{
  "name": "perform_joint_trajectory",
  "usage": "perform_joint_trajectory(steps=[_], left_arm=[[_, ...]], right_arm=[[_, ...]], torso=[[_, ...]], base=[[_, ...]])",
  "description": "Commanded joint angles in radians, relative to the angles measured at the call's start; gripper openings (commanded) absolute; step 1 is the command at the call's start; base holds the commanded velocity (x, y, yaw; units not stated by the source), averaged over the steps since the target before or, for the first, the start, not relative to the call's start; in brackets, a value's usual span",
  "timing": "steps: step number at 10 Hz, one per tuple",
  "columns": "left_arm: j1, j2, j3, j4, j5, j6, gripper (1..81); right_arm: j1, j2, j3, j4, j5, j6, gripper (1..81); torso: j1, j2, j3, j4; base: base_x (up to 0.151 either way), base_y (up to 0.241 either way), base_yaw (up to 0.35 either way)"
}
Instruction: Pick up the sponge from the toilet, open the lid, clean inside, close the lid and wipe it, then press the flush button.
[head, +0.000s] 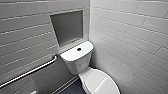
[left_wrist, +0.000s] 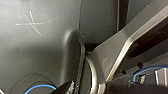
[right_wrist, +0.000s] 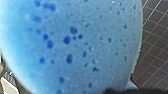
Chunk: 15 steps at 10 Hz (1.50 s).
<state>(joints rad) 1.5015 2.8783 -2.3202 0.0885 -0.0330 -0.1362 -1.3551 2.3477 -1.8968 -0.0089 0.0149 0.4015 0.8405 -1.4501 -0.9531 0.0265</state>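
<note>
Toilet (head: 83, 70), lid (head: 101, 81) shut, is pictured at 5 o'clock in head view, flush btn (head: 79, 49) atop tank (head: 72, 57). Sponge (right_wrist: 72, 45) is seen close to R wrist cam, over floor tiles (right_wrist: 155, 50). L gripper: state can't be told, R gripper: holding sponge.

**Tiled washroom corner**

A white ceramic toilet (head: 86, 67), a flush button (head: 79, 49) set in its tank top, stands in a corner of pale wall tiles (head: 125, 30). A metal grab bar (head: 30, 71) runs along one wall, near a grey recess (head: 67, 26).
</note>
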Motion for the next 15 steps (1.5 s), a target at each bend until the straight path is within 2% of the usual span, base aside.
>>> perform_joint_trajectory(steps=[1,3,6,7,8,9,11,13,15], left_arm=[[-0.068,-0.170,0.247,-0.007,0.073,-0.006,81.1],[-0.135,-0.284,0.392,-0.013,0.073,-0.016,81.1],[-0.252,-0.379,0.444,-0.078,0.073,-0.101,81.1],[-0.284,-0.396,0.461,-0.087,0.073,-0.129,81.1],[-0.310,-0.414,0.492,-0.089,0.073,-0.146,81.1],[-0.332,-0.427,0.518,-0.089,0.073,-0.149,81.1],[-0.368,-0.438,0.530,-0.090,0.073,-0.174,81.1],[-0.414,-0.441,0.530,-0.090,0.071,-0.221,81.1],[-0.465,-0.425,0.541,-0.090,0.073,-0.257,81.1]], right_arm=[[-0.040,-0.041,0.047,-0.031,0.079,-0.009,1.0],[-0.054,-0.049,0.070,-0.029,0.086,-0.009,1.0],[-0.083,-0.058,0.122,-0.037,0.089,-0.009,1.0],[-0.091,-0.061,0.131,-0.036,0.099,-0.009,1.0],[-0.097,-0.063,0.141,-0.037,0.109,-0.009,1.0],[-0.099,-0.063,0.148,-0.037,0.117,-0.010,1.0],[-0.099,-0.061,0.156,-0.037,0.119,-0.009,1.0],[-0.097,-0.063,0.170,-0.037,0.118,-0.007,1.0],[-0.092,-0.061,0.179,-0.037,0.118,-0.007,1.0]], torso=[[0.000,0.000,0.000,0.000],[0.000,0.000,0.000,0.000],[0.000,0.000,0.000,0.000],[0.000,0.000,0.000,0.000],[0.000,0.000,-0.056,0.000],[0.000,0.000,-0.082,0.000],[0.000,0.000,-0.050,0.000],[0.000,0.000,-0.074,0.000],[0.001,0.000,-0.075,0.000]], base=[[0.000,0.000,0.000],[0.000,0.000,0.000],[0.000,0.000,0.000],[0.000,0.000,0.000],[0.000,0.000,0.000],[0.000,0.000,0.000],[0.000,0.000,0.000],[0.000,0.000,0.000],[0.000,0.000,0.000]])
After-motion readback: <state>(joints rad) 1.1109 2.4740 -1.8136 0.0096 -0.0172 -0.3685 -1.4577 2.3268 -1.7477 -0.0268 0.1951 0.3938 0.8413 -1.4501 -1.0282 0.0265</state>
